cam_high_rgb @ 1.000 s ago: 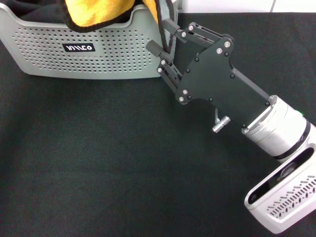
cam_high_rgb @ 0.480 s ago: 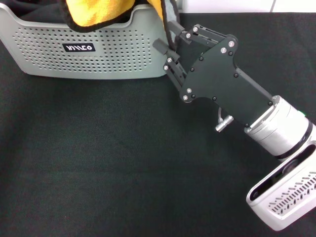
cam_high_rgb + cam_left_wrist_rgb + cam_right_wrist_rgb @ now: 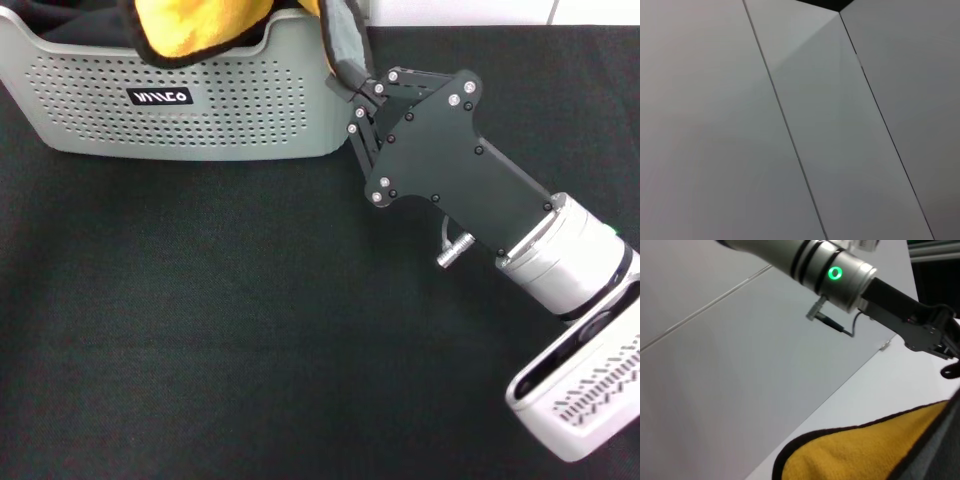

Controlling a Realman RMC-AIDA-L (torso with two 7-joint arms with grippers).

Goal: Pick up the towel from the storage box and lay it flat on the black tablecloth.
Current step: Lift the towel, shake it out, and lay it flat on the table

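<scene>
Orange-yellow microfibre towel with black edging [image 3: 185,28]: held up by left hand at rim of perforated light grey plastic storage box [image 3: 230,110] on black tablecloth [image 3: 200,330]; grey-backed corner pinched in right hand [image 3: 349,85] beside box's corner. Left hand closed on towel.

The right gripper [image 3: 350,85] is matte black plate studded with silver screws, joined to a silver-white wrist cylinder carrying what looks like a white vented camera housing.
</scene>
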